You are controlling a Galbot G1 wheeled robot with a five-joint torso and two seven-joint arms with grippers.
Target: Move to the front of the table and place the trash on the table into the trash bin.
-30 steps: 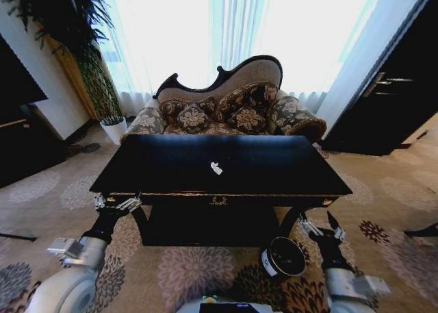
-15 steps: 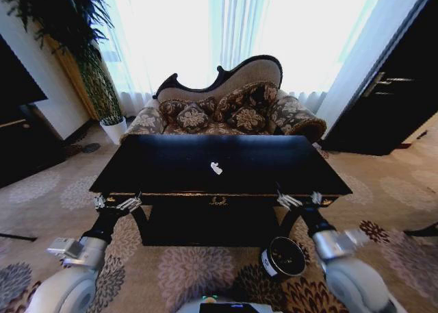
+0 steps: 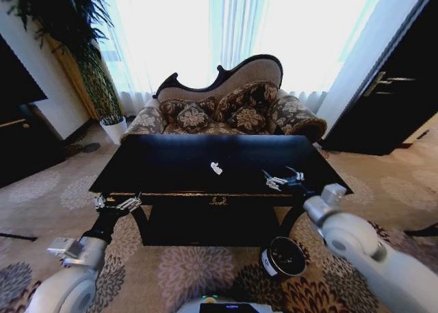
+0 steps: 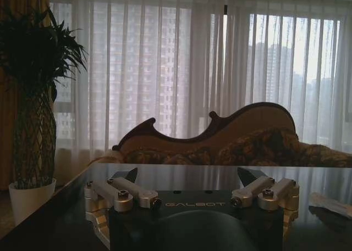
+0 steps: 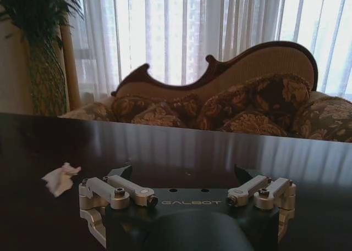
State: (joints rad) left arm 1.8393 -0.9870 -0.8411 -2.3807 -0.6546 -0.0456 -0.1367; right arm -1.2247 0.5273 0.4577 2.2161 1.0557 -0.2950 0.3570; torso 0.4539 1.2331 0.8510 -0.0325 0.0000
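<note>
1. Since the earlier frame the right tool (image 3: 284,179) has risen from the floor side to above the surface (image 3: 171,164), fingers spread open
2. Paper scrap (image 3: 216,168) lies at its 10 o'clock, apart
3. Left tool (image 3: 118,203) sits open at the surface's front-left corner
4. Trash bin (image 3: 282,257) stands at 6 o'clock of the right tool

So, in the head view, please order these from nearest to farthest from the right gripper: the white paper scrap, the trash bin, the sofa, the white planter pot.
Measured from the right gripper, open over the table's right part:
1. Paper scrap, on the tabletop towards the robot's left.
2. Trash bin, on the carpet below the table's front edge.
3. Sofa, behind the table.
4. White planter pot, far left by the curtain.
</note>
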